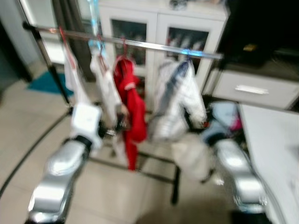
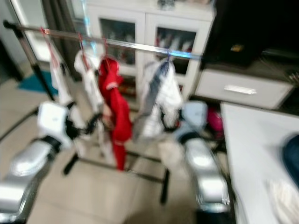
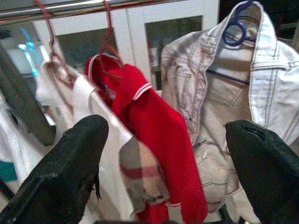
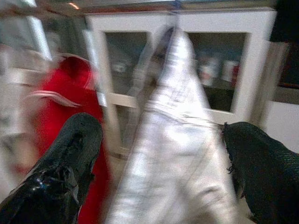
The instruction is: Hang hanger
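Note:
A metal clothes rail (image 1: 140, 44) carries several hung garments: two white ones (image 1: 105, 88), a red shirt (image 1: 131, 102) on a red hanger, and a white denim jacket (image 1: 180, 98) on a blue hanger (image 3: 233, 30). My left gripper (image 3: 166, 128) is open and holds nothing, raised in front of the red shirt (image 3: 149, 130) and the jacket (image 3: 224, 93). My right gripper (image 4: 160, 125) is also open and holds nothing, facing the jacket (image 4: 177, 121). The head views are blurred.
A white cabinet with glass doors (image 1: 154, 28) stands behind the rail. A white table (image 1: 271, 149) runs along the right with a dark blue item (image 2: 292, 158) on it. The rack's base bar (image 1: 159, 175) crosses the tiled floor, and a teal mat (image 1: 44, 81) lies far left.

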You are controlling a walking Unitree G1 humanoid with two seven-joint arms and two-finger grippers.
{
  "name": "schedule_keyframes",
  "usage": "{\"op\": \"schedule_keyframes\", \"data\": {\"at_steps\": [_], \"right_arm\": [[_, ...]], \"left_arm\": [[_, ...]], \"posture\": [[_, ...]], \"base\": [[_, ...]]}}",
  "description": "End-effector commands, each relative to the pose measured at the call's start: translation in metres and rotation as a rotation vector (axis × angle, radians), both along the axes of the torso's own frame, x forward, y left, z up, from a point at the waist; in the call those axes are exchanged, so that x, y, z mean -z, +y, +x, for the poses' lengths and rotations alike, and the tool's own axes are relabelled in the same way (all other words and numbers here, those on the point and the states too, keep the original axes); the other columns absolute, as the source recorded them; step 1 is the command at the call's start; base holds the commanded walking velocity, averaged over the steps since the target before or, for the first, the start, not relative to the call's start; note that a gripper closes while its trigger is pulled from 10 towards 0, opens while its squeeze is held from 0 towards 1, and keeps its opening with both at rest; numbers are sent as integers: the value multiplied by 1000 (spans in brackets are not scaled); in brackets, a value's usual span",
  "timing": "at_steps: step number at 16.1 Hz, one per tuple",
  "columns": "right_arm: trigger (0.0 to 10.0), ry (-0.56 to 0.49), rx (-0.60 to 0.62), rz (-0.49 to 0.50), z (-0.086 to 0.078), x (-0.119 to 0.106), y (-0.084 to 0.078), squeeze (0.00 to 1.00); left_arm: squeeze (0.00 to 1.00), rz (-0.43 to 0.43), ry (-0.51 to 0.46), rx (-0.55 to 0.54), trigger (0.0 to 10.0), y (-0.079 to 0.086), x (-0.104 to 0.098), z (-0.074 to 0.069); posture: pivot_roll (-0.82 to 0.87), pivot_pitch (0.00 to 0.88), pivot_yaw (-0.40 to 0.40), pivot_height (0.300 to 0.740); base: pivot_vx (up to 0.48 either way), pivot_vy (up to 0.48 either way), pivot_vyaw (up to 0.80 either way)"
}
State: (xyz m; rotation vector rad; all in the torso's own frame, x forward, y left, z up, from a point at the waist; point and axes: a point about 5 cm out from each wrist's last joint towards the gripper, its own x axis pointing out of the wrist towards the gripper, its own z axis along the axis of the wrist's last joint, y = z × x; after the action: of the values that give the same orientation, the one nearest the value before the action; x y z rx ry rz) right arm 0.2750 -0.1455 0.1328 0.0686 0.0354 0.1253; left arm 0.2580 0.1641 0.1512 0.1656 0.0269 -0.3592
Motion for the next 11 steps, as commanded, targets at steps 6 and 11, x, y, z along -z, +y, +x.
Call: {"op": "schedule_keyframes", "data": {"at_steps": [6,11], "right_arm": [[10000,-67,-49,49,0,-15,8,0],[10000,-64,-163,107,4,-31,-13,1000]], "left_arm": [[961,26,11,25,10000,4,1,-1],[953,35,-28,284,10000,-15,-9,-12]], "posture": [[-2,0,-13,740],[6,0,-18,740]], "base": [[297,0,0],[0,0,0]]}}
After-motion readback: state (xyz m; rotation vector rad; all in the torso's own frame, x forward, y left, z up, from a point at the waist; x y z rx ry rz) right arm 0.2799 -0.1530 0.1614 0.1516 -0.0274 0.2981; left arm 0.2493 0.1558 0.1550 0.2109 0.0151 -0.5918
